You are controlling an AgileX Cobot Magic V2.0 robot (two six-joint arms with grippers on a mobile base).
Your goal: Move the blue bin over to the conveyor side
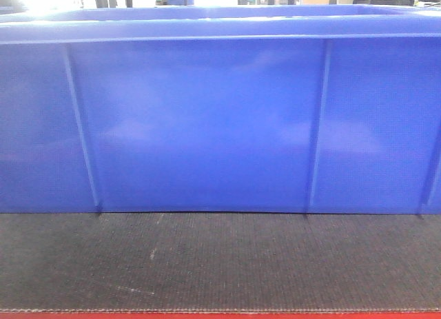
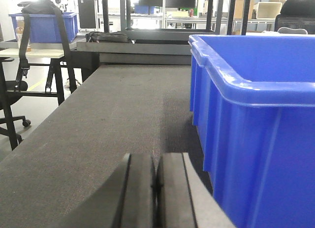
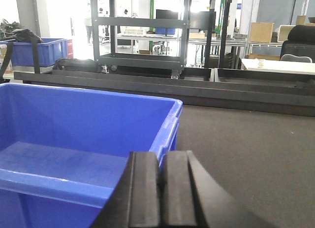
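Note:
The blue bin (image 1: 207,126) stands on the black woven conveyor belt (image 1: 241,264), and its long ribbed wall fills the front view. The belt's thin red front edge (image 1: 207,315) runs along the bottom. In the left wrist view my left gripper (image 2: 156,188) is shut and empty, low over the belt (image 2: 113,114), just left of the bin (image 2: 256,119) and apart from it. In the right wrist view my right gripper (image 3: 161,188) is shut with its pads together, at the bin's (image 3: 74,124) near right corner, with the belt (image 3: 246,149) to its right.
A dark metal rail (image 3: 197,90) closes the belt's far end, with a black shelf cart (image 3: 142,60) behind it. Left of the belt stand a table with another blue bin (image 2: 44,27) and an office chair (image 2: 10,110). Desks and boxes are far right.

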